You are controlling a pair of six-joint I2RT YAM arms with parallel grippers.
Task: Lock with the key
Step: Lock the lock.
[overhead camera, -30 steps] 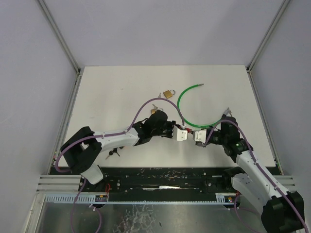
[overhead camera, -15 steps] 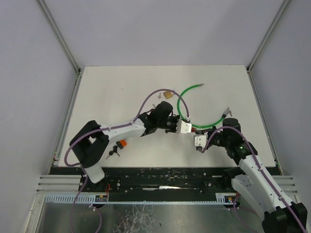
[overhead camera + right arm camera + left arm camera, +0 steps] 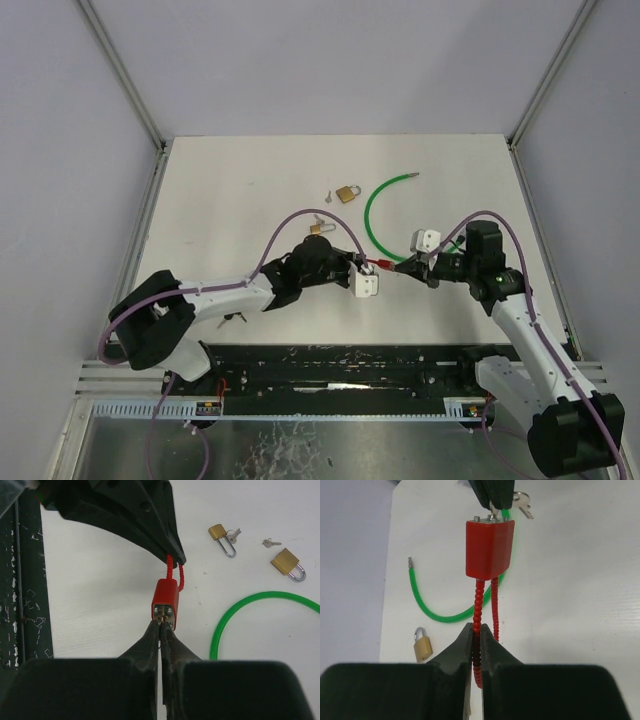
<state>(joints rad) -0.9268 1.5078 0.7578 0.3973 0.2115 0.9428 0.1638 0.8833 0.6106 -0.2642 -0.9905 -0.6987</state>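
- The black rail (image 3: pixel 340 365) runs along the bottom of the top view. The right arm's elbow reaches toward the lower right corner.
- The left gripper (image 3: pixel 476 632) is clenched on the red beaded shackle (image 3: pixel 479 600). The lowest beads are hidden between its fingers.
- The red padlock (image 3: pixel 489 547) hangs between the two grippers, just right of centre in the top view.
- The right gripper (image 3: pixel 161 625) is pinched tight on the key (image 3: pixel 162 621) at the padlock's keyway. The key's blade is hidden, and only a speck of metal shows at the fingertips.
- A second key (image 3: pixel 521 502) shows at the top of the left wrist view, partly hidden behind the right gripper's fingers.
- The table (image 3: pixel 220 200) is plain white.
- A green cable (image 3: pixel 372 215) curves right of centre. Part of it is hidden behind the right gripper in the top view.
- Two brass padlocks lie beyond. One (image 3: pixel 320 229) lies under the arch of the left arm's purple cable (image 3: pixel 290 225). The other (image 3: pixel 347 192) lies just beside a loose key (image 3: pixel 328 198).
- Pale lilac walls (image 3: pixel 330 60) with metal corner posts close in the upper frame.
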